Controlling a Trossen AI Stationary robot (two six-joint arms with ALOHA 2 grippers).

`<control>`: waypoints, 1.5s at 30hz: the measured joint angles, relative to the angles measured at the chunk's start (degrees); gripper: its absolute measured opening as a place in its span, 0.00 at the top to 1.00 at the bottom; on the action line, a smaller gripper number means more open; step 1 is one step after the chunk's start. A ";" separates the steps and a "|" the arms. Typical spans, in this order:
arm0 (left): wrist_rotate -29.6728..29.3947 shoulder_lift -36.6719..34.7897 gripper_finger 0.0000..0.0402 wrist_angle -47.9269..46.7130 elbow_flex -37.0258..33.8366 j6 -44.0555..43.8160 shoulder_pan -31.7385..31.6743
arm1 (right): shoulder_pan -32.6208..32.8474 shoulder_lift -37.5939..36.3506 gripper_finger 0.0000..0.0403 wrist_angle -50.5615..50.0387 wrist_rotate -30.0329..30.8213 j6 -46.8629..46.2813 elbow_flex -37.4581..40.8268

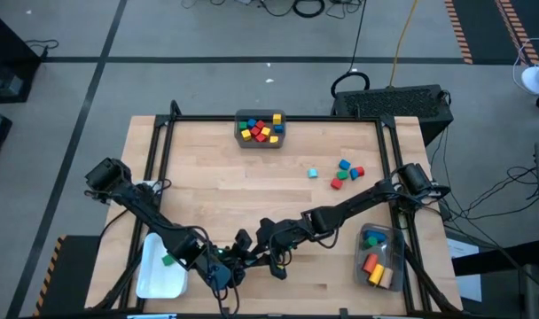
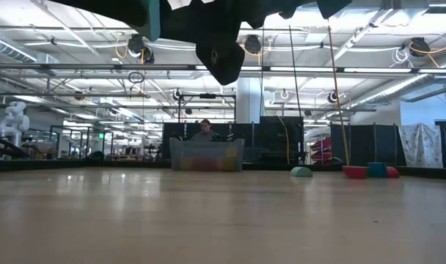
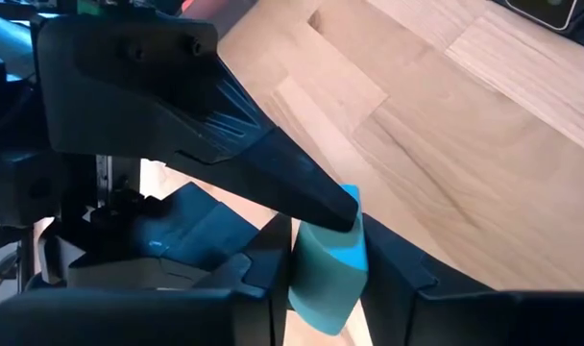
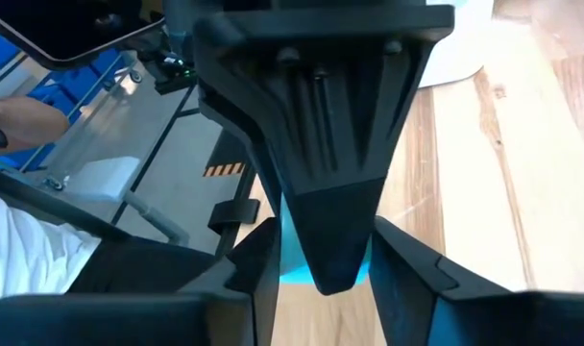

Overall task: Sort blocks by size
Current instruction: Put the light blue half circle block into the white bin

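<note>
A pale wooden table [image 1: 252, 177] sits under a bright hall of ceiling lights, with a grey bin [image 1: 260, 128] of mixed blocks at its far edge, a white tray [image 1: 159, 270] near the left corner and a clear bin [image 1: 378, 257] at the right. Both arms meet well above the near part of the table. A cyan block [image 3: 328, 274] is pinched between the left gripper [image 3: 330, 288] and the right gripper [image 4: 323, 274], each clamped on it from opposing sides (a handover, by the look of it). The block seems light, rigid and smooth, so it could slip; flat opposite faces are the sensible hold. More loose blocks [image 1: 345, 172] lie well apart, toward the table's right side.
</note>
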State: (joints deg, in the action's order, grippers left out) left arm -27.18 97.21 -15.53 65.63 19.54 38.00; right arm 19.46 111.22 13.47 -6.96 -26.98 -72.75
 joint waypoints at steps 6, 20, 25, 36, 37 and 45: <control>-1.38 0.00 0.77 -0.17 0.00 -2.92 0.04 | 0.00 0.00 0.65 0.00 0.85 0.74 0.00; -5.80 -4.59 0.78 -10.29 0.02 -17.36 1.86 | -0.70 -3.11 0.55 -6.13 1.16 1.09 -0.02; -5.86 -7.12 0.78 -20.05 0.02 -28.50 3.47 | -0.68 -6.08 0.56 -19.50 6.38 0.35 -0.04; -0.32 -10.91 0.78 -45.22 0.02 -60.03 11.69 | -0.72 -11.10 0.57 -50.32 17.94 -8.80 -0.02; 0.50 -10.97 0.78 -46.89 0.02 -62.64 12.77 | -0.72 -11.26 0.57 -52.01 18.07 -9.35 -0.02; 5.62 -10.94 0.78 -55.10 0.02 -79.91 21.83 | -0.68 -11.65 0.57 -58.64 19.15 -8.60 -0.02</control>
State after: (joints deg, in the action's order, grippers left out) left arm -21.56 86.27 -70.63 65.65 -60.36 59.83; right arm 18.79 99.57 -45.17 12.19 -35.58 -72.77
